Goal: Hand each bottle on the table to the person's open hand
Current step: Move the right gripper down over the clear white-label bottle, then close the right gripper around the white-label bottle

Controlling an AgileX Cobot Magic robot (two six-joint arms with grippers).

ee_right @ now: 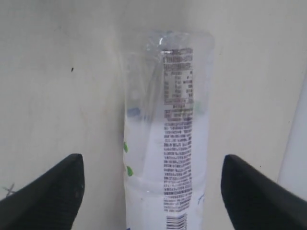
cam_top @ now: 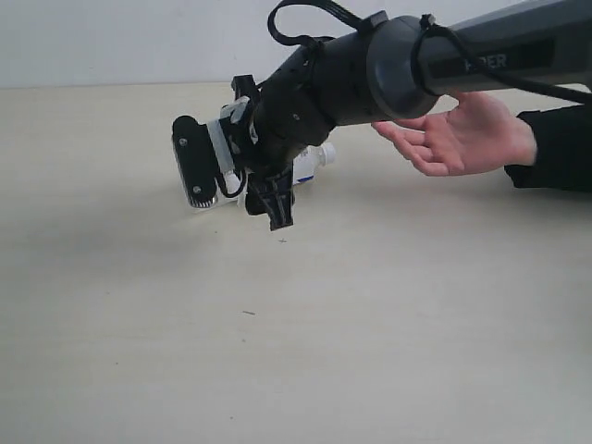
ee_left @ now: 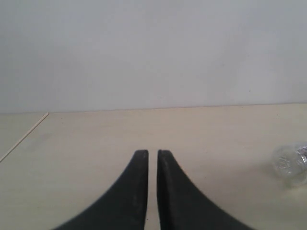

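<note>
A wide, pale beige table is seen in front of a plain light wall. A few tiny dark specks are scattered on the tabletop.

A bottle with a white label in small print is laid on its side on the table. In the exterior view this bottle is largely hidden behind the black arm that is stretched over it; only a white part and a little of the label are shown.

The right gripper is held above the bottle with its fingers spread wide. One finger is placed on either side of the bottle and neither is touching it. A white shape at the frame edge beside the bottle is too cropped to be identified.

The person's open hand is held palm up beside the bottle, raised off the table and apart from it, with a black sleeve cuff at the wrist.

The left gripper is seen over bare table, with its fingers drawn almost together; only a narrow slit is left between them and nothing is held. A clear plastic bottle is caught at the edge of the left wrist view, lying on the table. Its label is not visible, so it cannot be told whether this is the white-label bottle.
</note>
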